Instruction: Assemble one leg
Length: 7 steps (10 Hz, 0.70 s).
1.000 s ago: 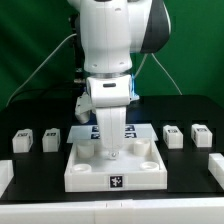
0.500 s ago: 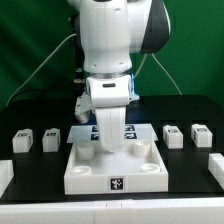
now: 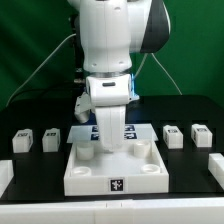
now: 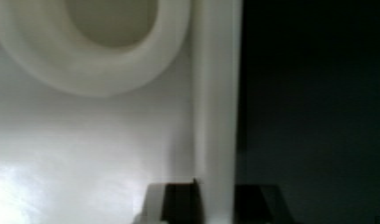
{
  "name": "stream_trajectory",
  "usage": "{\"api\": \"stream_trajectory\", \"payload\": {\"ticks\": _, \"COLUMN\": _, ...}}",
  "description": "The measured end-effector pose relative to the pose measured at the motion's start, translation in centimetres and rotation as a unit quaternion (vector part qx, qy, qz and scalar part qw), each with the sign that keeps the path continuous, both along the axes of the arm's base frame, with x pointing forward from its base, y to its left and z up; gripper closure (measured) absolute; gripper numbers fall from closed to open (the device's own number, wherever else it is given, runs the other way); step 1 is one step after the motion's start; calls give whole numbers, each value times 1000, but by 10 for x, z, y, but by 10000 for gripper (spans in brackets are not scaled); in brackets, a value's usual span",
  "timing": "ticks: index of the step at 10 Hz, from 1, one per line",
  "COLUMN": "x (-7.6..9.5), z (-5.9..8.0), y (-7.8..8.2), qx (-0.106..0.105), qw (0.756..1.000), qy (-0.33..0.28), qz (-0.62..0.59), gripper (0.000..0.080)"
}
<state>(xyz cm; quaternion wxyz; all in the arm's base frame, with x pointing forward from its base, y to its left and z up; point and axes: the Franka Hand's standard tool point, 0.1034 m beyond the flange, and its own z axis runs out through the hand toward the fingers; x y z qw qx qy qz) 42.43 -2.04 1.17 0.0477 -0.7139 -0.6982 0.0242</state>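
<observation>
Several legs, small white tagged blocks, stand on the black table: two at the exterior view's left (image 3: 22,141) (image 3: 51,138) and two at its right (image 3: 173,135) (image 3: 201,133). None is held. The large white walled tray-like piece (image 3: 90,180) lies in the middle with a tag on its front wall. My gripper (image 3: 111,143) reaches down at the tray's far side. In the wrist view my gripper (image 4: 219,196) has its dark fingers (image 4: 178,206) on either side of a thin white wall of the tray (image 4: 217,100), closed on it. A round hollow post shows in the tray's corner.
The marker board (image 3: 143,130) lies behind the tray, partly hidden by the arm. A white piece (image 3: 216,166) sits at the exterior view's right edge and another (image 3: 4,176) at its left edge. A green wall and cables stand behind.
A second ago the gripper was open at the far wall; now it is closed on it. The legs have not moved.
</observation>
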Motion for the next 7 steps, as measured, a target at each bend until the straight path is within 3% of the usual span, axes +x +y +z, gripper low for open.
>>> {"api": "stream_trajectory", "payload": {"ticks": 5, "x": 5, "z": -1, "y": 3, "qx": 0, "qw": 1000, "qy": -2, "qz": -2, "gripper": 732}}
{"api": "stream_trajectory", "payload": {"ticks": 7, "x": 23, "z": -1, "y": 23, "qx": 5, "qw": 1000, "qy": -11, "qz": 0, "gripper": 732}}
